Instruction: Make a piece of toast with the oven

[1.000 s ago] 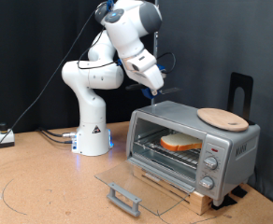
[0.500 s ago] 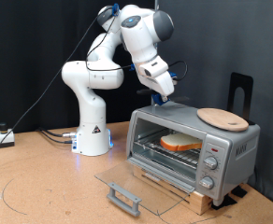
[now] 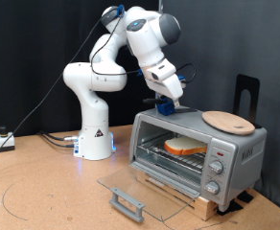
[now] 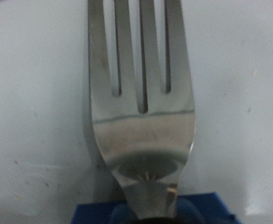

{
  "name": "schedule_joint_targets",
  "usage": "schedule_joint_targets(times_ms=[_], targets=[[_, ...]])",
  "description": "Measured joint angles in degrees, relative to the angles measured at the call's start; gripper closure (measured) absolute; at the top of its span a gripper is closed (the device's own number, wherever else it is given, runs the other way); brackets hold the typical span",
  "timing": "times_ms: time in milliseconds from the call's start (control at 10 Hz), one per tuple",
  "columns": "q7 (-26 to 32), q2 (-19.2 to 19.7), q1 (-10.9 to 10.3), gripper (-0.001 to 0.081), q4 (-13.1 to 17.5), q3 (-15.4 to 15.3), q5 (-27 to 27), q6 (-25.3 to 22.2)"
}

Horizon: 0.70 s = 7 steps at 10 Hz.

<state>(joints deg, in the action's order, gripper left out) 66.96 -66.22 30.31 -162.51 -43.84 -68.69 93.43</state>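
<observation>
The oven stands at the exterior view's right with its glass door folded down flat. The piece of toast lies on the wire rack inside. My gripper hangs just above the oven's top, near its back left corner. It is open around a metal fork with a blue handle. In the wrist view the fork's tines point at a pale grey surface.
A round wooden board lies on the oven's top at the right. A black stand rises behind the oven. The arm's white base is left of the oven. Cables and a small box lie at the far left.
The gripper with the fork has moved towards the exterior view's right and down, to just over the oven's top.
</observation>
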Motion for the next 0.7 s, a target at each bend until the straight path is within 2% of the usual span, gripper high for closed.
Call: schedule_joint_targets(times_ms=[200,400,600,700], targets=[[0.5,0.0,0.0,0.0003,0.8,6.1,1.3,-3.7],[0.5,0.0,0.2,-0.0003,1.8,10.5,4.9,-6.1],[1.0,0.2,0.4,-0.0003,2.0,10.3,5.1,-6.1],[2.1,1.3,1.2,-0.0003,2.4,11.0,5.9,-6.1]])
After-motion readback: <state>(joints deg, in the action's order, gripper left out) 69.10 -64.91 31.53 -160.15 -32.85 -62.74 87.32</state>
